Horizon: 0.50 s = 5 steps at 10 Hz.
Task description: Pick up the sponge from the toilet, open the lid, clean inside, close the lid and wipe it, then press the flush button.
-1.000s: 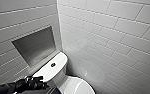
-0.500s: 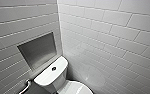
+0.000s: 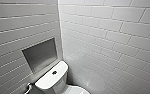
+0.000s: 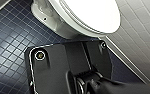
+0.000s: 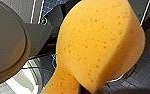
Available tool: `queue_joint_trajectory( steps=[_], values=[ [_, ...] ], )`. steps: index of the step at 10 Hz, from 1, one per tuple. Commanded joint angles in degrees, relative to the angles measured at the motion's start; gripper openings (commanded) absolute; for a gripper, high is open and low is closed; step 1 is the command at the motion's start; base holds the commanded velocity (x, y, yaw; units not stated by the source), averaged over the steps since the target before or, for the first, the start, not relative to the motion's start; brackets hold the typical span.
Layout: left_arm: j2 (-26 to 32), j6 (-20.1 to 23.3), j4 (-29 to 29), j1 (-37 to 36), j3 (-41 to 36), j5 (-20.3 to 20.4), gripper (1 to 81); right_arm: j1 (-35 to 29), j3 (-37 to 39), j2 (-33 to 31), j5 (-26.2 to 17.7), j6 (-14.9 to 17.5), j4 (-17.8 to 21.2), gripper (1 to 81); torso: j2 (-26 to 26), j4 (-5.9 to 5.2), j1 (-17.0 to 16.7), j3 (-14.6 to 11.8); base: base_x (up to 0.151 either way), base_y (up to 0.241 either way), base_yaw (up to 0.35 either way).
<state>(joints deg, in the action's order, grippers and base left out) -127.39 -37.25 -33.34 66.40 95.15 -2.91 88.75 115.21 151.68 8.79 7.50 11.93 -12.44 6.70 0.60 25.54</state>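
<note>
Right end effector [image 5: 89, 90] is grasping the sponge [image 5: 101, 45], bending it, likely for cleaning. Lid [image 4: 91, 12] is lying shut. Left end effector: cannot tell.

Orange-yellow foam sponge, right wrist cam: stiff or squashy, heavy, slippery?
The orange-yellow foam sponge probably squashes easily: it looks pinched narrow at one end. Likely light for its bulk, given the open pores across its face. The rough porous surface should grip rather than slip, though wetness is unclear.
</note>
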Motion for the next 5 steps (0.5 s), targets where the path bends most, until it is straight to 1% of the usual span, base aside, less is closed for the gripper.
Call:
queue_joint_trajectory(
  steps=[1,3,5],
  values=[
    [-7.18,0.69,-4.98,6.85,12.08,10.47,1.0,-0.80,1.41,0.23,-4.22,0.15,-0.16,1.0,0.00,0.00,0.00,0.00,0.000,0.000,0.000],
    [-12.08,0.78,-5.07,10.81,19.69,11.95,1.0,-0.89,4.29,1.98,-4.31,0.24,-0.16,1.0,0.00,0.00,-0.02,-0.02,0.000,0.000,0.000],
    [-17.99,0.78,-5.77,13.09,27.73,13.81,1.0,-0.89,5.98,3.05,-4.31,0.33,-0.24,1.0,-0.02,0.00,-0.02,-4.33,0.000,0.000,0.000]
  ],
)
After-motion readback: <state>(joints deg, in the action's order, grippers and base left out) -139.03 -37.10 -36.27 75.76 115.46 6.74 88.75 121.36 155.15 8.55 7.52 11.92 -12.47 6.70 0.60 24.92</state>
